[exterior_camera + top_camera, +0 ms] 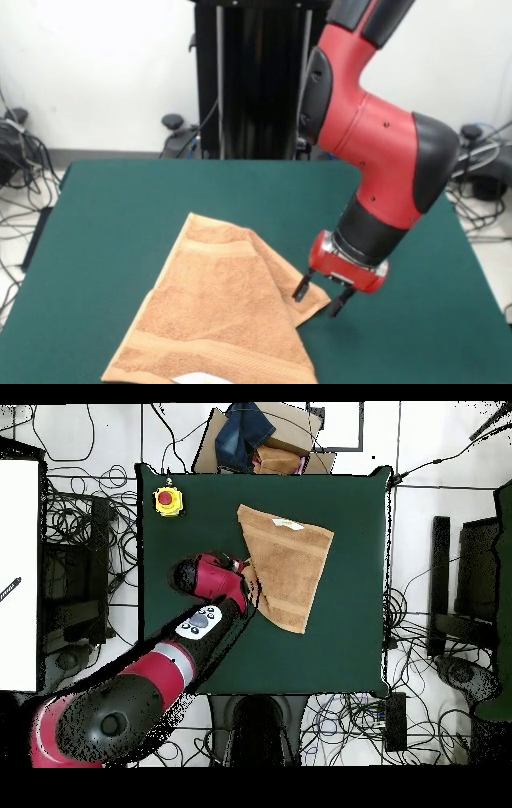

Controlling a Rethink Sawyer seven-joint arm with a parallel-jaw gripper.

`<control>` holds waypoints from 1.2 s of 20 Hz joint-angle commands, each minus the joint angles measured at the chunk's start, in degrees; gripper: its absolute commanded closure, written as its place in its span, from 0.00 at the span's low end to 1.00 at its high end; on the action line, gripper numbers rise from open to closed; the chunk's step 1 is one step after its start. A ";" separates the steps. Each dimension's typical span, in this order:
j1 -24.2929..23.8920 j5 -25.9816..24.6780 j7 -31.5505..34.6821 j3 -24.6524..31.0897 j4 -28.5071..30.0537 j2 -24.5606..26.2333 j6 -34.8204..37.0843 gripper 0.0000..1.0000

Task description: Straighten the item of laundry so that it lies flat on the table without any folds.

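Note:
The item of laundry (224,320) is a tan-orange towel lying on the green table (120,208), toward the front edge. It is folded over itself, with a flap doubled along its right side and a raised crease. A white label (200,378) peeks out at its front edge. My gripper (321,298) hangs low at the towel's right corner, open. One fingertip (302,293) rests at the towel's edge and the other stands over the bare table. In the overhead view the towel (290,564) forms an uneven wedge, and the gripper (250,580) is at its left edge.
A yellow box with a red button (168,501) sits on a table corner. A cardboard box with blue cloth (255,439) lies beyond the table edge. Cables (90,534) cover the floor around the table. Green table surface (340,644) surrounds the towel.

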 commanded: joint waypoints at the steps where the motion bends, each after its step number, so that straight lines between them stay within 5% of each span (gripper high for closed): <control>1: -1.15 -2.83 10.26 0.91 -8.17 5.68 9.49 0.00; 11: -2.99 -3.11 10.62 -2.38 -14.64 9.82 13.77 0.00; 24: -7.25 -8.99 5.95 -0.83 -14.59 7.23 15.61 0.00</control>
